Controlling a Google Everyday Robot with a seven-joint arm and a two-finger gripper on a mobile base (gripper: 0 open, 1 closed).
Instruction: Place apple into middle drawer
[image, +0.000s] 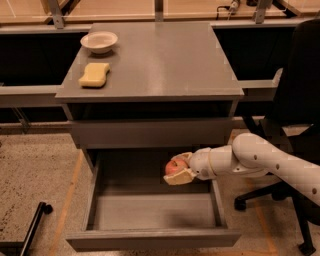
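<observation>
While the gripper (179, 172) clasped the apple (174, 165) above the open middle drawer (150, 212), lowering nearer its floor before releasing seemed wise.

glossy plastic tool (178, 169), gripping smooth apple (174, 165), above matt middle drawer (150, 239)

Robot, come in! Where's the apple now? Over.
Gripper shut on apple, above open middle drawer, right rear. Apple not yet down. Sponge and bowl up top, out of the path.
</observation>
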